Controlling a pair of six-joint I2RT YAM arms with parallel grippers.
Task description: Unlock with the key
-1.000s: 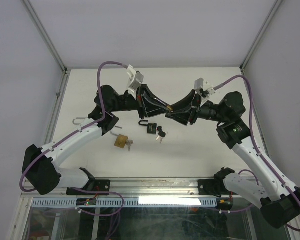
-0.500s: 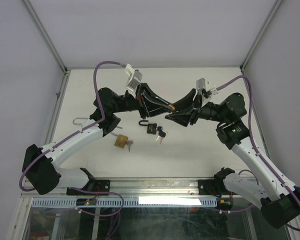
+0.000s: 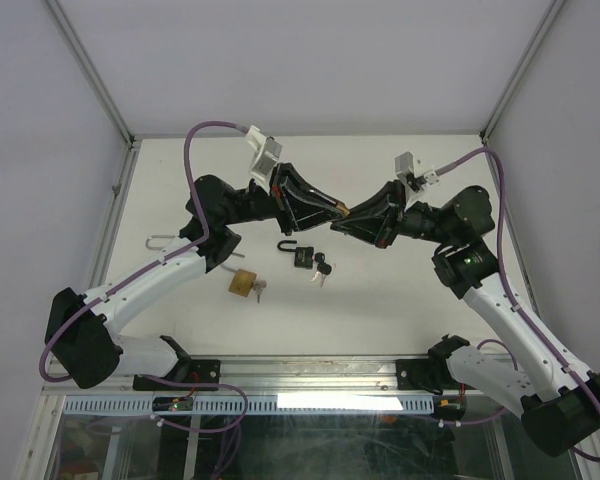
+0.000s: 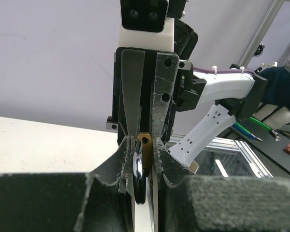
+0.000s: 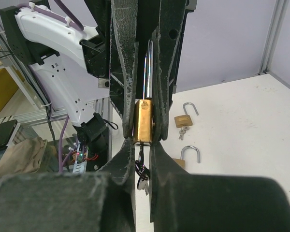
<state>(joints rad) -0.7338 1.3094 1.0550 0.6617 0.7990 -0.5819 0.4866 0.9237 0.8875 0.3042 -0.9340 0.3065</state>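
Top external: arms (image 3: 170,265) meet aloft gripping key (image 4: 139,169), padlock (image 5: 144,121)

The small rectangular brass padlock (image 5: 143,121) is held in mid-air. It stands upright in the right wrist view, its body pinched at the fingertips of the left gripper. The thin silver metal key (image 4: 139,169), dark-headed and seen edge-on, appears to meet the padlock's end. It is clamped between the fingers of the right gripper.
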